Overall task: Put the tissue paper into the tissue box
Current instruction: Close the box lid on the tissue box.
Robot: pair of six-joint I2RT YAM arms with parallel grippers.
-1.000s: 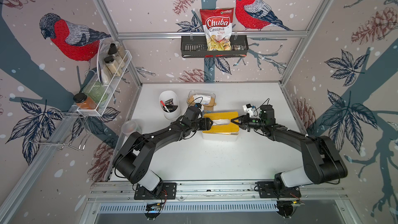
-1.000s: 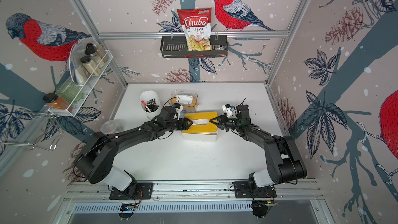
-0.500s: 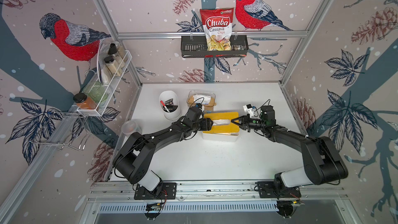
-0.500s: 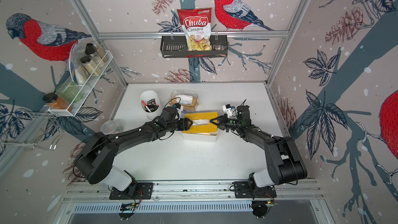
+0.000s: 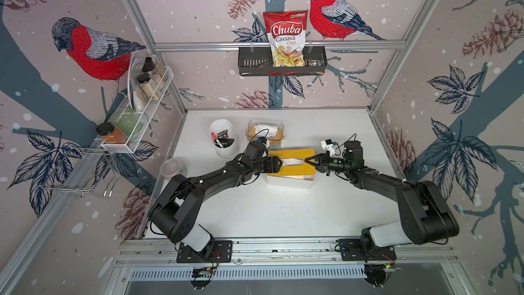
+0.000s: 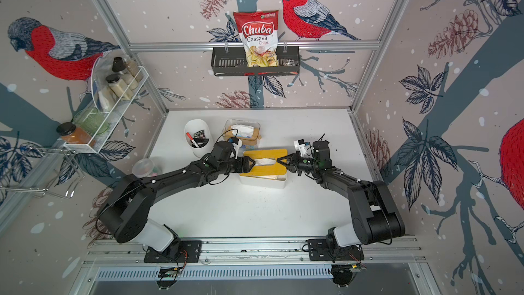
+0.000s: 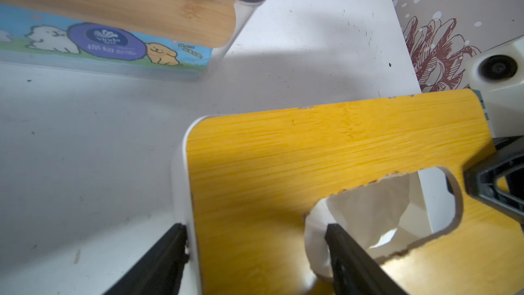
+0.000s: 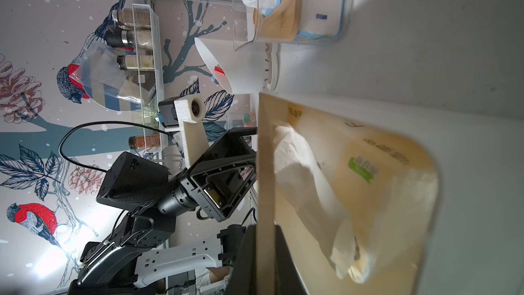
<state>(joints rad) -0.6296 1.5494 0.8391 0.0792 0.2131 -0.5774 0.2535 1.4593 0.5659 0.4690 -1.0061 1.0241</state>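
Tissue box (image 5: pixel 289 180) sits mid-tabletop (image 5: pixel 283 214), in the same spot as a second ago, with its yellow lid (image 5: pixel 293 170) on top. Tissue paper (image 5: pixel 292 161) is down in the box under the lid's slot, and nothing sticks up above the opening. It looks unchanged from the earlier views, though they are too small to be certain. Left end effector (image 5: pixel 280 164) remains at the lid's near-left end. Its jaws are spread, seemingly a touch wider than before, and grip nothing. In the left wrist view one finger (image 7: pixel 170 251) lies against the box's outer wall, and the other is at the slot's rim. Right end effector (image 5: pixel 307 161) has not shifted and is closed on the lid's opposite edge. The right wrist view shows the thin board (image 8: pixel 265 166) pinched between dark fingers. A clear container (image 5: pixel 265 131) and a white cup (image 5: pixel 224 144) stand behind, as before.
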